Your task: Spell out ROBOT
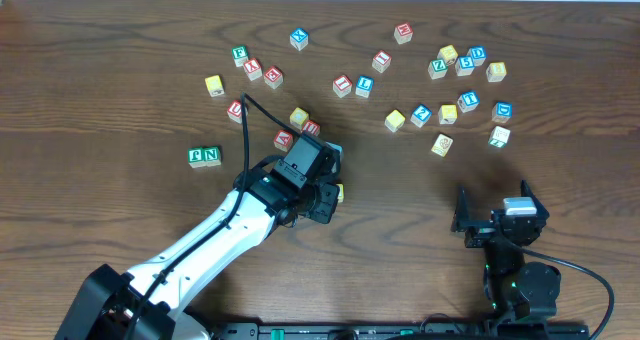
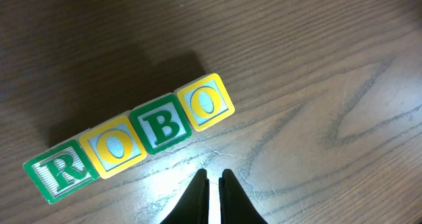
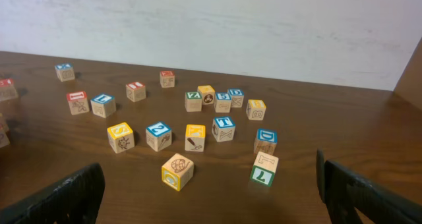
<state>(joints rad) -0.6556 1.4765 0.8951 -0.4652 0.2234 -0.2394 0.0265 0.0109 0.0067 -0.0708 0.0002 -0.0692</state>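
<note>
Reads ROBO so far: four-block row touching on the desk, just ahead of the left jaws, closed on nothing. Gaping and empty at the right jaws. Needs a T: take the blue T block, grip square across flat faces, set flush against the last O, in line, without nudging the row.
</note>
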